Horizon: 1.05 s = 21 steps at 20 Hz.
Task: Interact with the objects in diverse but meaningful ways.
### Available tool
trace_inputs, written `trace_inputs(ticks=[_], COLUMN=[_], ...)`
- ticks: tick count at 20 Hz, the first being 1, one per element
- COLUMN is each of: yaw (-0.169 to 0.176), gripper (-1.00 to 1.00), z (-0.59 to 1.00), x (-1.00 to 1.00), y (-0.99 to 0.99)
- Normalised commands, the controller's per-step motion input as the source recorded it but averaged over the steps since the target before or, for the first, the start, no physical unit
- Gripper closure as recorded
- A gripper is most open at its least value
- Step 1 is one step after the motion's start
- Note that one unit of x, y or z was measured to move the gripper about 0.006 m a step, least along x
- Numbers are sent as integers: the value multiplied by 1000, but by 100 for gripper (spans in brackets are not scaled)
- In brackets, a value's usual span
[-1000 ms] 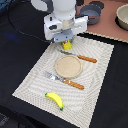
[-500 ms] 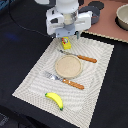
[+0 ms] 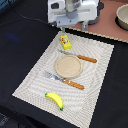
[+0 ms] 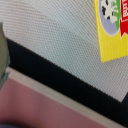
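Note:
A yellow rectangular block with a printed label lies on the far corner of the striped placemat. In the wrist view the block fills one corner, and one of my fingers shows at the left edge. My gripper hangs above and just behind the block, apart from it; its fingers are spread wide open. A yellow banana lies near the placemat's front edge. The other toy items are out of view.
A tan round plate sits mid-mat between a wooden-handled knife and fork. A cream bowl stands on the brown surface at the exterior view's far right. Black cloth surrounds the mat.
My gripper has risen and pulled back from the yellow block, which now lies fully uncovered on the mat. Nothing else moved.

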Motion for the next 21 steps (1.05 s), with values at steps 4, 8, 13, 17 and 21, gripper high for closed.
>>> trace_inputs(ticks=[4, 8, 13, 17, 21], yaw=[-45, -59, -27, 7, 56], gripper=[-100, -100, -100, -100, -100], z=[126, 33, 30, -29, -140], x=[226, 293, 294, 49, -63], y=[78, 161, 213, 338, 441])
